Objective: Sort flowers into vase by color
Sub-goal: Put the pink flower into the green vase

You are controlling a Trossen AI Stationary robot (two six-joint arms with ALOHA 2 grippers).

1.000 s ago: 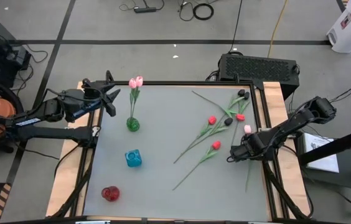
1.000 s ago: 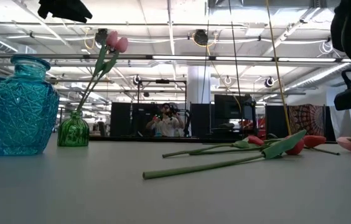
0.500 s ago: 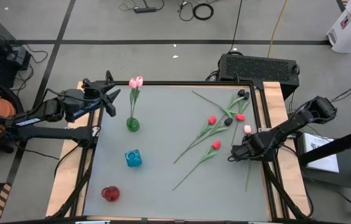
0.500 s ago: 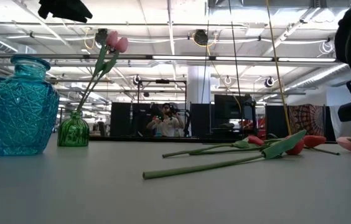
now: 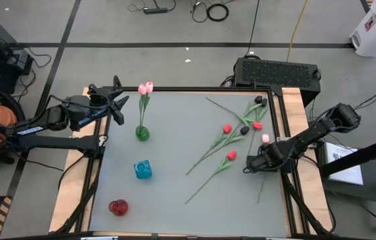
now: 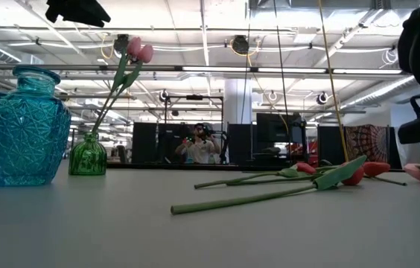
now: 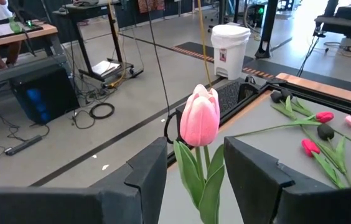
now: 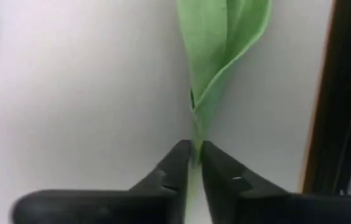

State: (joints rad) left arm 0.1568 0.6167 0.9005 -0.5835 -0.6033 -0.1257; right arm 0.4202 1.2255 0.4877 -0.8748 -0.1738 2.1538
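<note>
Two pink flowers [image 5: 145, 88] stand in a small green vase [image 5: 142, 133] at the far left. A blue vase [image 5: 143, 169] and a red vase [image 5: 118, 207] stand nearer. Several red, black and pink flowers lie on the right of the table; one is a red one [image 5: 231, 155]. My right gripper [image 5: 258, 162] points down by the right edge, shut on the stem of a lying pink flower [image 5: 265, 139]. My left gripper [image 5: 120, 100] hovers open, left of the pink flowers in the vase, touching nothing. My right gripper pinches the pink flower's thin green stem [image 8: 195, 148] between its two fingertips [image 8: 177, 163], just below where the leaf [image 8: 222, 37] joins. The fingers come from above and lie across the stem. The flower lies on the table, its head beyond the gripper toward the far edge.
The table's black frame rail [image 5: 288, 157] runs close beside my right gripper and shows as the rail [image 8: 337, 93] in the right wrist view. The other lying flowers, among them a black one [image 5: 244, 131], crowd the far right. Bare grey tabletop [image 5: 175, 193] spreads between the vases and these flowers.
The free end of the pink flower's stem, near the table's near right corner, has swung a little toward the table's left. The flower's head has stayed where it was.
</note>
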